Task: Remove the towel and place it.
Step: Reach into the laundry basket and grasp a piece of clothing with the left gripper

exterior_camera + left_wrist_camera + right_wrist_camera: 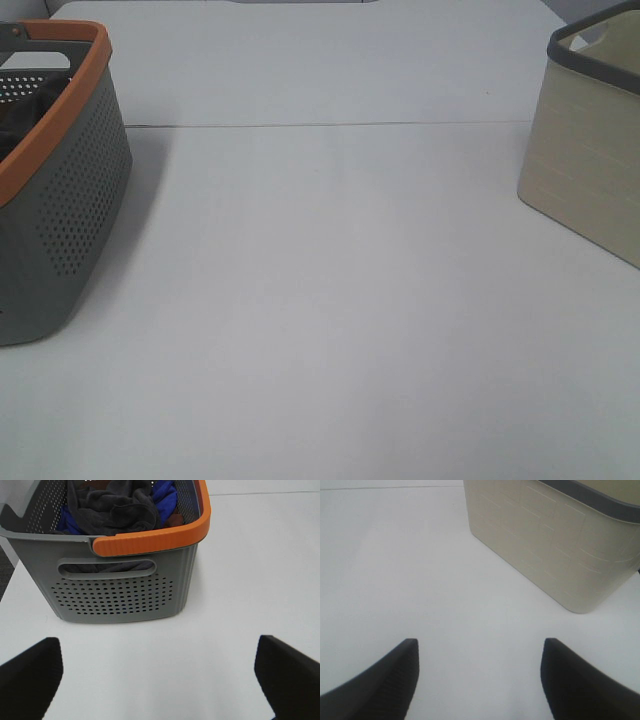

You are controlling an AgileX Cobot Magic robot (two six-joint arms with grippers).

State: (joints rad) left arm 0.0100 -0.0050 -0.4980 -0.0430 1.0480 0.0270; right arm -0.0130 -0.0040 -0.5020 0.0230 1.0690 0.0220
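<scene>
Fills most of the high view with a white table (330,300), crossed by a thin seam toward the far side. Shows at the left edge a grey perforated basket (70,200) with an orange rim, upright on the table. Shows at the right edge a beige bin (590,170) with a dark grey rim, well apart from the basket. Finds the towel (115,505), dark grey and crumpled, heaped inside the basket, touching a blue cloth (165,492) just beside it. Places the left gripper (157,652) above the table, near the basket's end wall with the handle slot, fingers spread wide and gripping nothing. Places the right gripper (480,645) over the table near the bin, jaws partly open, likewise gripping nothing.
</scene>
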